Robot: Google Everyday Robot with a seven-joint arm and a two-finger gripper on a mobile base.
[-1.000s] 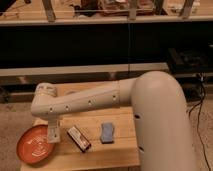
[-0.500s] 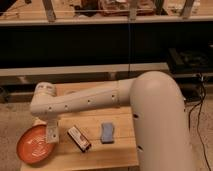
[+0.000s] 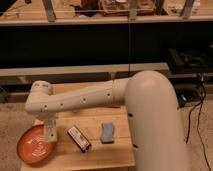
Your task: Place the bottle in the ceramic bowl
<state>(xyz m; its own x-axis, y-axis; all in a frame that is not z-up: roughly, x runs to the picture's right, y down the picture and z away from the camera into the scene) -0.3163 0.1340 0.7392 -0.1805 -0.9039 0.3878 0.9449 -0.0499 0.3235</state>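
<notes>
Terracotta and shallow, the ceramic bowl (image 3: 27, 152) sits at a front corner of the wooden table (image 3: 100, 152); the gripper (image 3: 49, 136) hangs over the rim nearest the black box (image 3: 79, 138), closed tight. Over the last second almost nothing has shifted; the arm (image 3: 80, 100) has moved only a little to the left above the bowl. No bottle lies loose near the box or the blue sponge (image 3: 107, 132); it is probably pinched in the gripper, though I cannot make it out; if so, only the release remains.
</notes>
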